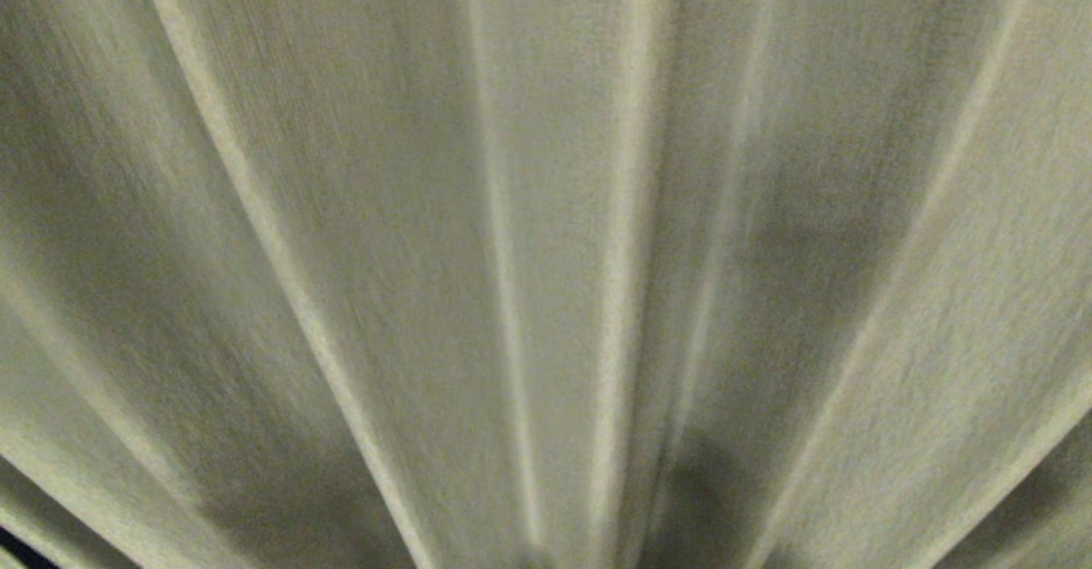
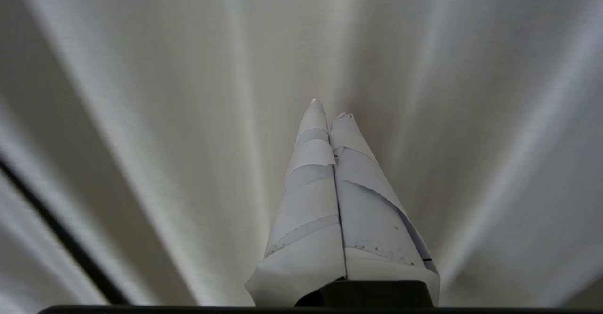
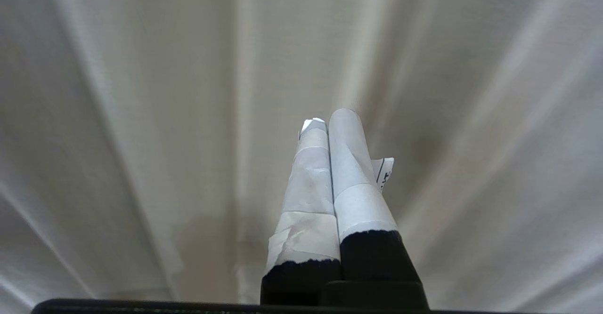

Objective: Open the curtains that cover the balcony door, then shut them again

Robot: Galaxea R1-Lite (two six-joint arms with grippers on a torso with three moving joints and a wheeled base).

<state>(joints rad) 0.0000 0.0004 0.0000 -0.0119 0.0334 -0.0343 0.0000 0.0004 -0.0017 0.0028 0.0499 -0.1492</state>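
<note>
Curtains (image 1: pixel 546 236) drawn across the whole head view, cream pleats fanning out, nothing of the door showing through. Left hand (image 2: pixel 330 109) pressed together, paper-wrapped fingers (image 2: pixel 311 201) touching along their length, gripping nothing, pointed at the fabric. Right hand (image 3: pixel 327 118) likewise pinched together and empty, taped fingers (image 3: pixel 353 177) facing the pleats.
</note>
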